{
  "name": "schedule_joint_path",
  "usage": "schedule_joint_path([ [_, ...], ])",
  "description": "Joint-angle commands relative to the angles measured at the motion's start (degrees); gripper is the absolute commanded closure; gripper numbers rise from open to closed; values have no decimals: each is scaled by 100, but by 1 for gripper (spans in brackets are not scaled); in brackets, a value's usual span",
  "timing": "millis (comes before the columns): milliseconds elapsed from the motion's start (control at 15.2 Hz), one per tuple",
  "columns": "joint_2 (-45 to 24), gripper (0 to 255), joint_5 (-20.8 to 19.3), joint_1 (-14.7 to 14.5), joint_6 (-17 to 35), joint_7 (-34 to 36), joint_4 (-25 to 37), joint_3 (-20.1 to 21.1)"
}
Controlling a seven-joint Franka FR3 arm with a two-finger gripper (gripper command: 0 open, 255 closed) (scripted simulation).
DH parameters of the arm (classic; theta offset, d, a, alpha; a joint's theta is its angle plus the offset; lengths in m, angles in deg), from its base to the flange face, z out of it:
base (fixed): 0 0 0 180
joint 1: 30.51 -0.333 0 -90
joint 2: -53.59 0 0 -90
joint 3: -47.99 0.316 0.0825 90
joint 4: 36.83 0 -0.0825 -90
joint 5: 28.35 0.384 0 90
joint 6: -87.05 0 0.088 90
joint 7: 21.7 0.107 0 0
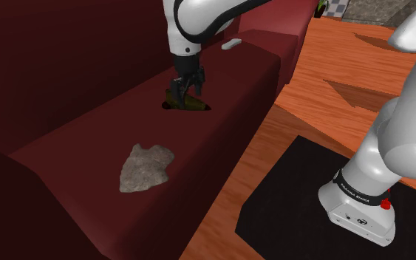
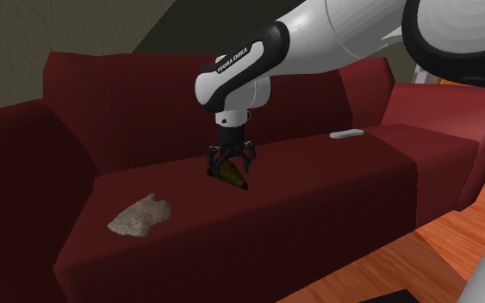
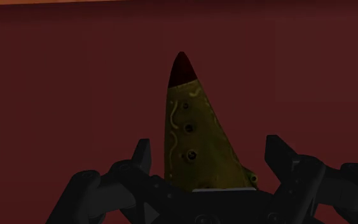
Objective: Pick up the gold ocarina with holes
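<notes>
Shoulder view: the gripper point(image 1: 187, 89) is down at the seat of a dark red sofa point(image 1: 103, 137), right over the ocarina point(image 1: 192, 104). The ocarina lies on the cushion as a small, dark olive-gold shape with a shadow beside it. A grey stone point(image 1: 145, 168) sits well apart, further along the seat toward this view's lower left, and a white remote point(image 1: 231, 43) lies beyond the arm. The approach looks done; the grasp and the lift are not.

Second exterior view: the arm comes in from this view's upper right and points the gripper point(image 2: 232, 164) straight down. Its fingers splay to either side of the ocarina point(image 2: 236, 179), whose pointed end pokes out below them onto the sofa point(image 2: 326, 172). It rests on the cushion — not raised. The stone point(image 2: 139, 215) is off to this view's left, the remote point(image 2: 345, 133) to its right.

Wrist view: the gripper point(image 3: 210, 158) is spread wide. The fingers point(image 3: 143, 156) flank the broad end of the ocarina point(image 3: 193, 137), and a gap of red sofa point(image 3: 56, 76) shows on each side, so nothing is clasped yet. I judge that closing and then lifting remain. The ocarina is a tapered, cone-like body in dull gold-green, with a row of small dark holes, pale squiggle markings and a dark reddish tip pointing away from the hand — smooth and narrowing, so the wide end seems the safer hold.
</notes>
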Motion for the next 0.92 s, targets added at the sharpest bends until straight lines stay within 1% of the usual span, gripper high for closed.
schedule_joint_path([
  [0, -44, 0, -10, -8, 86, 15, -41, 4],
  [66, -45, 0, -10, -8, 86, 15, -40, 4],
  [132, -54, 255, -12, -10, 88, 18, -32, 4],
  [726, -45, 255, -10, -8, 86, 15, -40, 3],
  [858, 1, 255, 0, -6, -58, 11, 60, 4],
])
